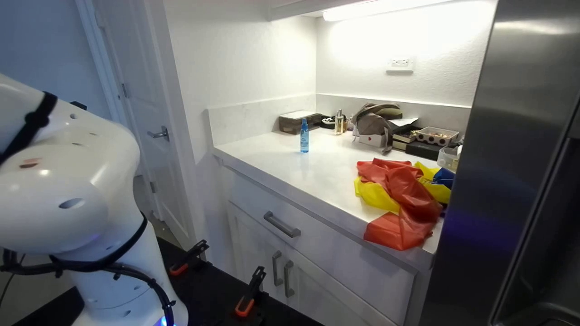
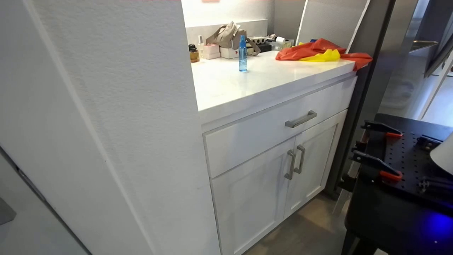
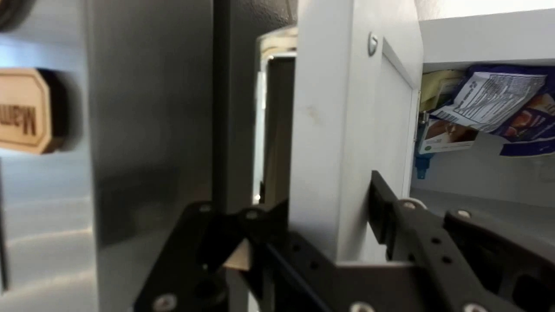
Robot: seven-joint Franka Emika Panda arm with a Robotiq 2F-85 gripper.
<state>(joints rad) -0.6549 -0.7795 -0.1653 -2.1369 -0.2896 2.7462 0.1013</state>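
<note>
One white cupboard door (image 3: pixel 321 138), standing open, with its edge between the jaws in the wrist view. Most likely at the step of getting hold of that edge. Jaws part-way apart, with one black finger (image 3: pixel 386 212) by the inside face and its mate by the outside; can't tell for sure whether squeezed tight or just close around. For a next move, best to check for a snug grip first, then to go slowly, without a bump on the shiny fridge (image 3: pixel 147 130) near by. Between fridge and door, a dark framed thing (image 3: pixel 279 117), mostly covered and hard to name. Inside the cupboard (image 3: pixel 490 182), a purple bag (image 3: pixel 516 104) cut off at the edge of the view, and a blue bottle (image 3: pixel 422 167) partly behind a small box (image 3: pixel 451 134). On the fridge, a wooden sign (image 3: pixel 21 110), upside down and too cut off for reading the whole word. In both exterior views, no jaws in sight and no sure sign of this door, only bits of white arm (image 1: pixel 68 190)
</note>
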